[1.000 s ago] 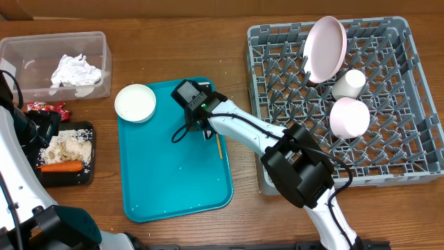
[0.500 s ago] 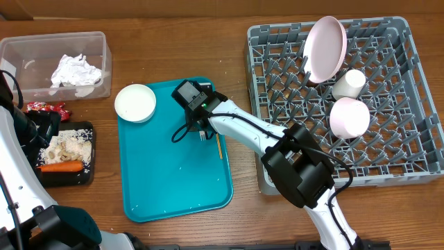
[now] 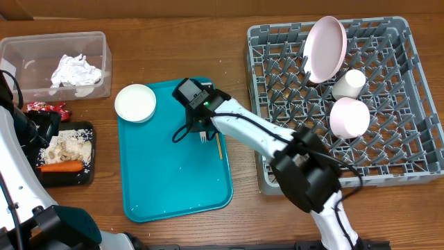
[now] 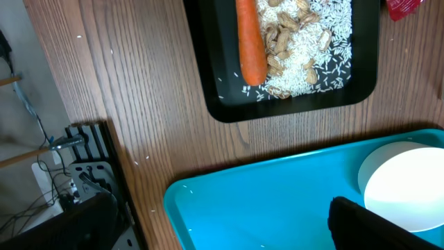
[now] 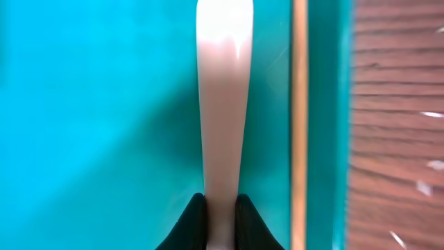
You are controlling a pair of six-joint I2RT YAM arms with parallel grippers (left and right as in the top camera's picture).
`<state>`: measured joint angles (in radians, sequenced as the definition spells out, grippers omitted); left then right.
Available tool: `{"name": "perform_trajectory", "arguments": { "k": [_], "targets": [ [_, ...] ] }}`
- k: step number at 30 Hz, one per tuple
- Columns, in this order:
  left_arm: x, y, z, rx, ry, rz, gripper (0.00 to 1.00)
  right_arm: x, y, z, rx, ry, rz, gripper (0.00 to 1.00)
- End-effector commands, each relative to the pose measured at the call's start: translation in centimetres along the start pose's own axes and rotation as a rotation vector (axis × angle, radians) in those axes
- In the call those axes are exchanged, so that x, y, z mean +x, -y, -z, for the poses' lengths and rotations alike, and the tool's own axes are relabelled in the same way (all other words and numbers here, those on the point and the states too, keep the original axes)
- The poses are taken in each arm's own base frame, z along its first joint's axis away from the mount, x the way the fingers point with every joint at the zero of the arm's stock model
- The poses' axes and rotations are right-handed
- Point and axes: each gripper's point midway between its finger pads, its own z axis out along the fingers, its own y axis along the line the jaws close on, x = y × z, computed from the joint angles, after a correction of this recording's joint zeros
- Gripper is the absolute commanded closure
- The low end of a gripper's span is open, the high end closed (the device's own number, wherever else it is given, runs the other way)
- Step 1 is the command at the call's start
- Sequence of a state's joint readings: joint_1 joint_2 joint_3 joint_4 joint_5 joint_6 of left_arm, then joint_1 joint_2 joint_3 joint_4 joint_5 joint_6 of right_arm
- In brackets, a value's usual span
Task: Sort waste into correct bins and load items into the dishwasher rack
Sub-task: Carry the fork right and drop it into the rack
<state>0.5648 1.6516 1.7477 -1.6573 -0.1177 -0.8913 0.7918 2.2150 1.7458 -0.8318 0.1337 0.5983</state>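
My right gripper (image 3: 200, 123) is shut on the handle of the white plastic fork (image 5: 223, 104) over the teal tray (image 3: 159, 180); its tines show just below the gripper (image 3: 203, 136). The wooden chopstick (image 5: 300, 125) lies beside the fork along the tray's right rim (image 3: 218, 146). A white bowl (image 3: 135, 103) sits at the tray's top left corner. The black tray (image 3: 90, 149) holds an orange carrot (image 4: 251, 42) and beige scraps (image 4: 305, 42). The red wrapper (image 3: 45, 107) lies above it. The clear tub (image 3: 55, 38) holds white tissue (image 3: 76, 69). My left gripper (image 4: 218, 219) is open and empty high by the black tray.
The grey rack (image 3: 402, 160) at the right holds a pink plate (image 3: 326, 48) on edge, a white cup (image 3: 349, 83) and an upturned pink bowl (image 3: 349, 117). Stray rice grains lie on the wood near the black tray (image 4: 291, 111).
The right gripper has shifted slightly on the tray with the fork, so the tines now show below it. The right arm's elbow moved a little right. The left arm is still.
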Motion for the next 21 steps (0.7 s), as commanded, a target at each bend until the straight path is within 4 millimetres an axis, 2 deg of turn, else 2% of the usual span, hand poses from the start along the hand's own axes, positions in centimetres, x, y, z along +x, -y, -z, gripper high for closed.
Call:
{"name": "perform_trajectory", "arguments": {
  "k": [1, 6, 9, 16, 21],
  "targets": [
    [-0.4, -0.2, 0.0, -0.012, 0.017, 0.007, 0.00, -3.9, 0.2, 7.7, -0.069, 0.144, -0.043, 0.96],
    [-0.4, -0.2, 0.0, -0.012, 0.017, 0.007, 0.00, -7.0, 4.4, 12.1, -0.036, 0.237, -0.122, 0.96],
    [-0.4, -0.2, 0.0, -0.012, 0.017, 0.007, 0.00, -8.4, 6.8, 13.4, -0.021, 0.266, -0.129, 0.96],
    [-0.4, -0.2, 0.0, -0.012, 0.017, 0.007, 0.00, -9.9, 12.9, 13.2, 0.079, 0.241, -0.035, 0.96],
    [-0.4, -0.2, 0.0, -0.012, 0.017, 0.007, 0.00, -10.8, 17.5, 13.1, 0.136, 0.226, -0.052, 0.96]
  ]
}}
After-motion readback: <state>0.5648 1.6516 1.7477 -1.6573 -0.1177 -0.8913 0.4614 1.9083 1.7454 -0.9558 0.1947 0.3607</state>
